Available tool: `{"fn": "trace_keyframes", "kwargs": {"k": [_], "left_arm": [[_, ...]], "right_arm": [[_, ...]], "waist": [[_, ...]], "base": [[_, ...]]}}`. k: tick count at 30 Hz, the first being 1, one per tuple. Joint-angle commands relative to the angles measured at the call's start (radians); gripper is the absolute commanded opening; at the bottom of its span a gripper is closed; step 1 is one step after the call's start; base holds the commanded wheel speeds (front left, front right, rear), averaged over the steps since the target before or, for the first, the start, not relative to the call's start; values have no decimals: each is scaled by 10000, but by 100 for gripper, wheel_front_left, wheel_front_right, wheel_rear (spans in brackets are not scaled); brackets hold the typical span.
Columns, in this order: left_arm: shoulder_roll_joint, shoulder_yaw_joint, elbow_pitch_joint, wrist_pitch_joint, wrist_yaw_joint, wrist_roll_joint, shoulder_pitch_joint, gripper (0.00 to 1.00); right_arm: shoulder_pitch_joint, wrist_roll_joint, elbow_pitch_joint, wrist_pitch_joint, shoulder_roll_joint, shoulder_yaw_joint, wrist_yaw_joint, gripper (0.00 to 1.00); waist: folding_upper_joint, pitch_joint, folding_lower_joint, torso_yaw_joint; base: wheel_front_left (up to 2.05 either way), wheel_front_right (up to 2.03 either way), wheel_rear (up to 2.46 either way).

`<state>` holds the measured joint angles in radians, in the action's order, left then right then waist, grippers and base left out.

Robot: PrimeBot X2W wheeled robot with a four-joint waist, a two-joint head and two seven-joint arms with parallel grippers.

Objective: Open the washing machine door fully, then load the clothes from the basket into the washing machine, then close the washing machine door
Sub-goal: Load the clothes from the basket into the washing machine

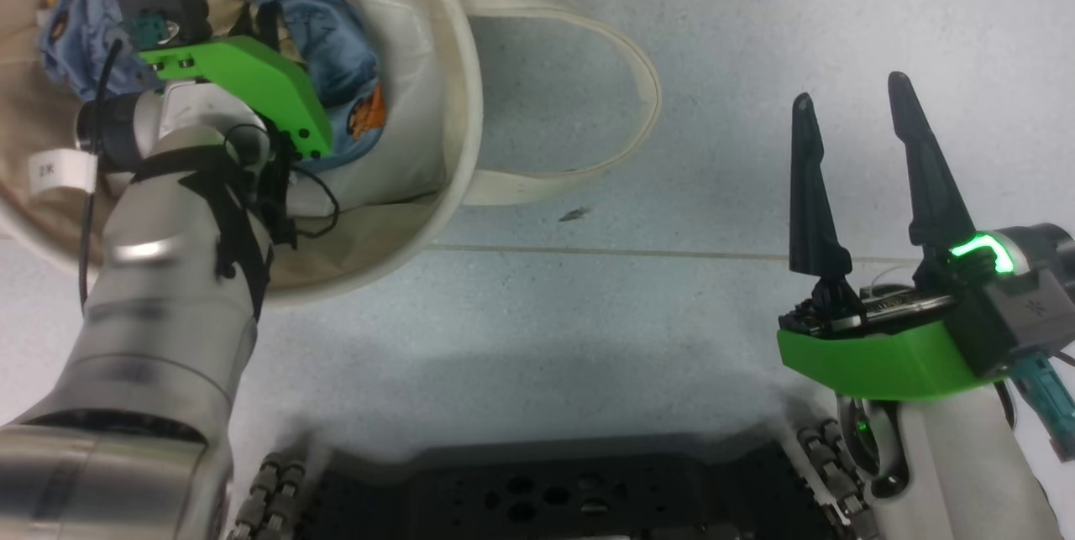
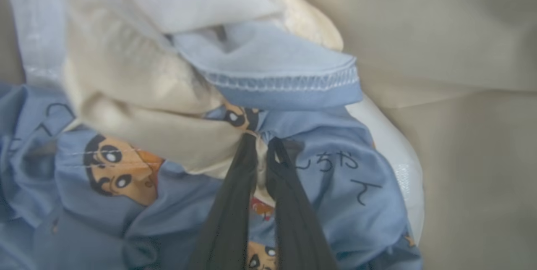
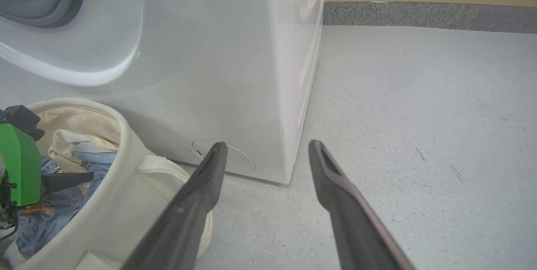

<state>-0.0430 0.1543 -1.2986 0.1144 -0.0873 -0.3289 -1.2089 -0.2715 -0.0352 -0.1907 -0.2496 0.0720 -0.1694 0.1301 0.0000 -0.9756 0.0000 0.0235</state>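
The basket (image 1: 466, 103) is a round cream tub at the upper left of the head view, holding the light-blue clothes (image 1: 336, 44) printed with cartoon figures. My left arm reaches down into it, its green wrist mount (image 1: 252, 82) above the fabric. In the left wrist view my left gripper (image 2: 262, 142) is shut on a fold of the clothes (image 2: 335, 169), pinched at the fingertips beside cream padding (image 2: 126, 77). My right gripper (image 1: 852, 99) hangs open over the floor with nothing in it. The washing machine (image 3: 209, 72) stands behind the basket (image 3: 121, 186); its door is out of view.
One long loop handle (image 1: 621, 78) of the basket lies on the grey floor between my arms. The machine's grey gasket (image 3: 50, 1) shows at the top left of the right wrist view. Open floor (image 3: 419, 135) lies to the machine's right. My dark base (image 1: 546, 498) is at the bottom.
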Motion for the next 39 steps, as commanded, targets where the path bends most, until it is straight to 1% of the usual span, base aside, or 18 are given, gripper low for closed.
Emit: {"fn": "trace_keyframes", "kwargs": {"k": [1,5,8,10,16,22,23,24,29,34,35,39], "left_arm": [[-266,-7,80,324,54,-73,355,0],[-252,136,79,1078,248,-8,618,0],[-335,266,188,1392,252,135,908,0],[-395,314,508,1456,235,230,1182,0],[-601,169,3055,1470,-99,810,2693,0],[-490,-228,5535,1472,-315,1457,4304,0],[-447,-314,5923,1472,-324,1533,4561,0],[-447,-314,5923,1472,-324,1533,4561,0],[-223,-780,7636,1473,-220,1698,5767,0],[-114,-1150,9168,1473,-63,1784,6809,0],[-94,-1270,9790,1473,-17,1765,7228,0],[-78,-1350,10973,1473,-78,1731,8041,0]], "right_arm": [[409,73,-262,-122,9,-202,6,100],[205,-24,-159,-122,13,-275,6,100],[34,-124,-34,-122,10,-384,6,100],[-56,-206,66,-122,-4,-444,6,100],[-112,-421,405,-122,-42,-588,6,100],[-8,-598,680,-122,-58,-726,6,100],[20,-628,723,-122,-62,-756,6,100],[20,-628,723,-122,-62,-756,6,100],[146,-780,923,-122,-83,-863,6,100],[306,-991,1061,-122,-134,-888,6,100],[415,-1089,1119,-122,-158,-880,6,100],[699,-1261,1255,-122,-194,-888,6,100]], "waist": [[0,183,0,-88],[0,692,0,-203],[0,1173,0,-265],[0,1526,0,-305],[0,2664,0,-457],[0,3795,0,-636],[0,3984,0,-659],[0,3984,0,-659],[0,4984,0,-708],[0,6006,0,-641],[0,6404,0,-595],[0,7130,0,-512]], "base": [[0,0,0],[0,0,0],[0,0,0],[0,0,0],[0,0,0],[0,0,0],[0,0,0],[0,0,0],[0,0,0],[0,0,0],[0,0,0],[0,0,0]]}}
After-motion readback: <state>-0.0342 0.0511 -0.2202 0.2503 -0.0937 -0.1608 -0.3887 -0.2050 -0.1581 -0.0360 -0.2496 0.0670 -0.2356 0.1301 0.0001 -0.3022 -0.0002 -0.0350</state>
